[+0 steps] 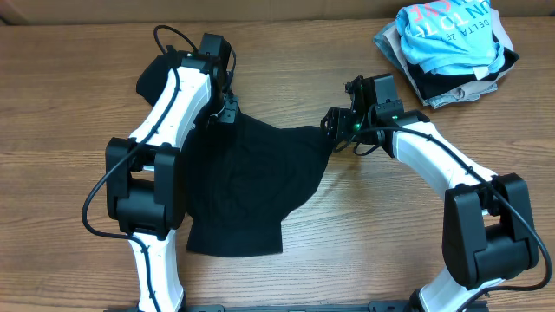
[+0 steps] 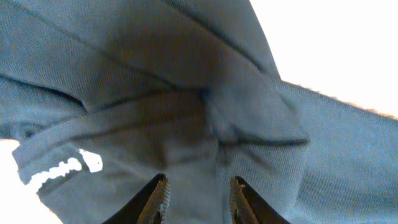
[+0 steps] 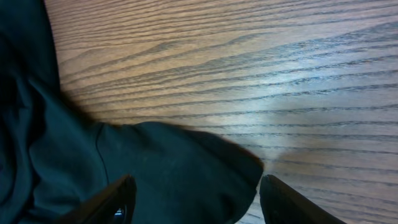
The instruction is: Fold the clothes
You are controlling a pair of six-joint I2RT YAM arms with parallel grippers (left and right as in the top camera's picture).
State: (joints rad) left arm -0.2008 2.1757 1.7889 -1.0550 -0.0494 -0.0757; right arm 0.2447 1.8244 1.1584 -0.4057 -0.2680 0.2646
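The clothes (image 1: 251,182) — one black garment — lie rumpled on the bench (image 1: 61,95), centre-left, partly under the left arm. The fabric looks light, limp and not slippery, and it would likely sag wherever it is lifted, so hems and corners are the places to hold. The left pincer (image 2: 199,182) stands half-closed near the white logo (image 2: 62,169) with its jaws empty above the cloth. The right pincer (image 3: 198,182) is released, jaws wide astride the right-hand corner. Bare wood lies open to the right and front — a pile of other garments (image 1: 451,52) sits well apart.
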